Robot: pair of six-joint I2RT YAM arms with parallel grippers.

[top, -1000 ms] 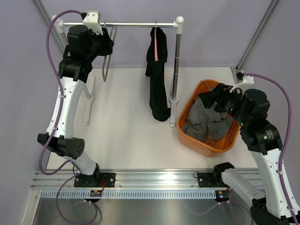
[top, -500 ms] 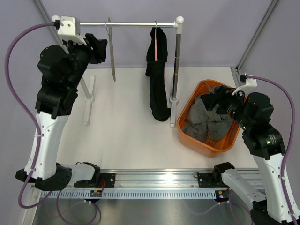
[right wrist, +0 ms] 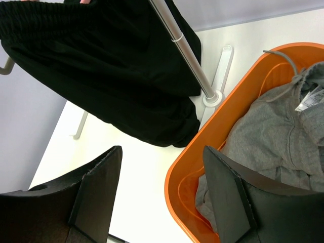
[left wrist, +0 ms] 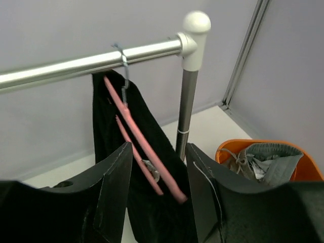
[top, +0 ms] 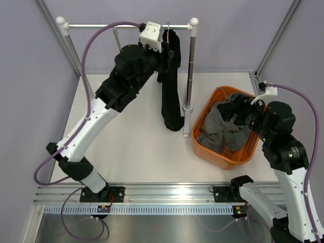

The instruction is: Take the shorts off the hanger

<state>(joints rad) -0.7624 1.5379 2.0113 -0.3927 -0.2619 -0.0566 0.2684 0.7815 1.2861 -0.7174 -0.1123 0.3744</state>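
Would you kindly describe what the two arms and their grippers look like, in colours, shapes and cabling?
The left arm and right arm both have white link shells joined by bulky black joint housings. A purple cable loops loosely along each, up to a white block at the wrist. The left gripper and right gripper each carry two flat, matte black fingers with angled edges.

**Rail** point(left wrist: 91, 62): its left end is cut off by the edge of the left wrist view.
**Shorts** point(left wrist: 109, 116), hanging from the rail: the lower part is hidden behind the fingers point(left wrist: 114, 192) and cut by the bottom edge. In the right wrist view the top edge cuts the waistband.
**Hanger** point(left wrist: 147, 144), on the rail: in the top view the left arm point(top: 126, 76) hides all but its hook and the upper part of its pink bar.
**Left gripper** point(left wrist: 157, 154): in the top view it shows in front of the shorts, just below the rail.
**Basket** point(left wrist: 225, 153), right of the rail: it is cut by the right edge.
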